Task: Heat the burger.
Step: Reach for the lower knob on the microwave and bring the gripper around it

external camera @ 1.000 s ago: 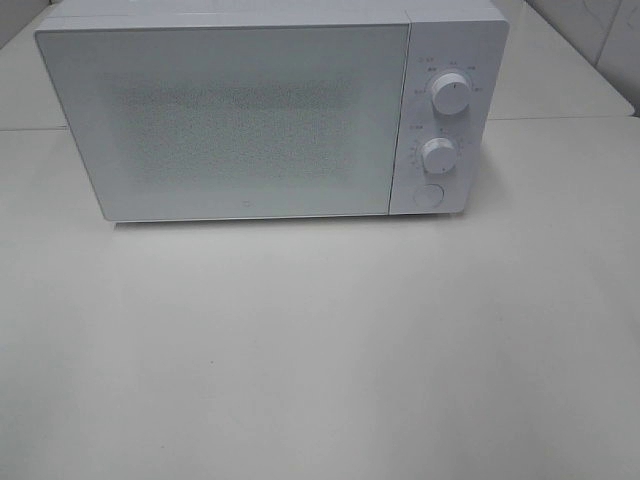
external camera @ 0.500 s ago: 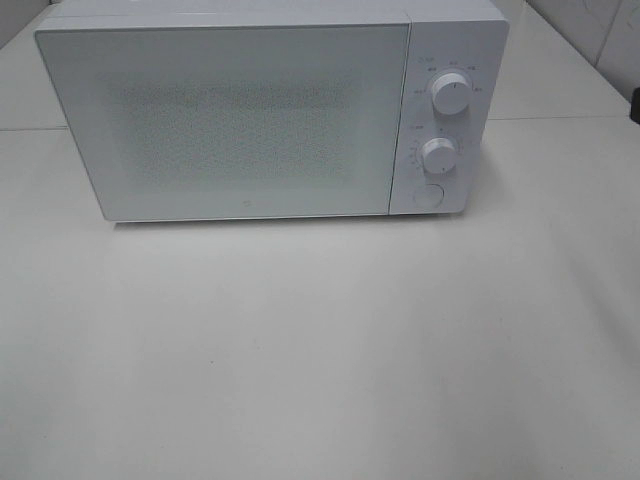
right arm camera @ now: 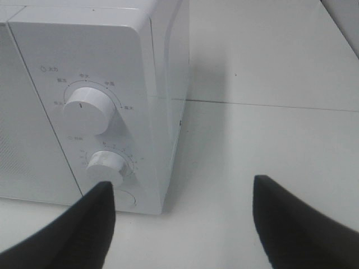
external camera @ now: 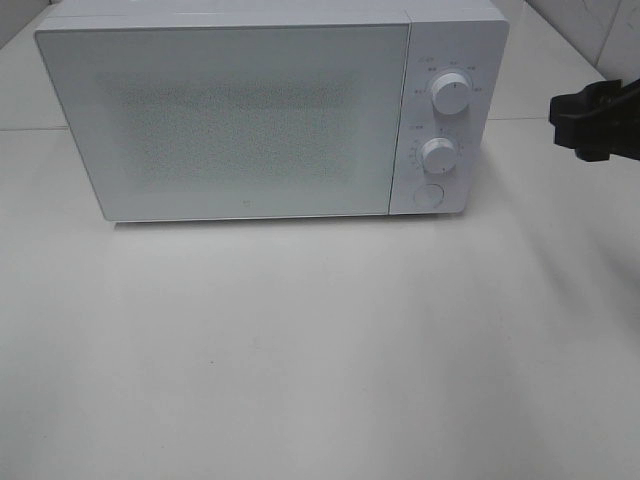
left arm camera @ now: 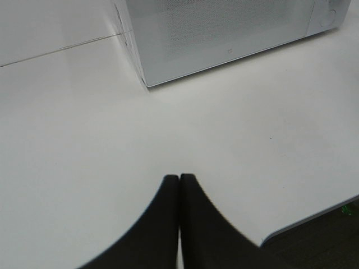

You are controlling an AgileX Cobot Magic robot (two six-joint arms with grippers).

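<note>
The burger is out of view in every frame. A white microwave (external camera: 230,120) stands at the back of the table with its door closed, and its inside cannot be seen. My right gripper (external camera: 590,122) comes in at the right edge, level with the control panel. In the right wrist view it (right arm camera: 182,188) is open and empty, its dark fingers (right arm camera: 90,224) low in front of the microwave's (right arm camera: 157,84) right front corner. My left gripper (left arm camera: 179,178) is shut on nothing, over bare table in front of the microwave's (left arm camera: 224,33) left corner.
The control panel carries an upper knob (external camera: 450,95), a lower knob (external camera: 439,157) and a round button (external camera: 428,196). The white table (external camera: 320,350) stretches wide in front of the microwave. Its near edge (left arm camera: 314,219) shows in the left wrist view.
My right gripper has come into the exterior view from the right edge; it was out of frame before. The microwave has not moved.
</note>
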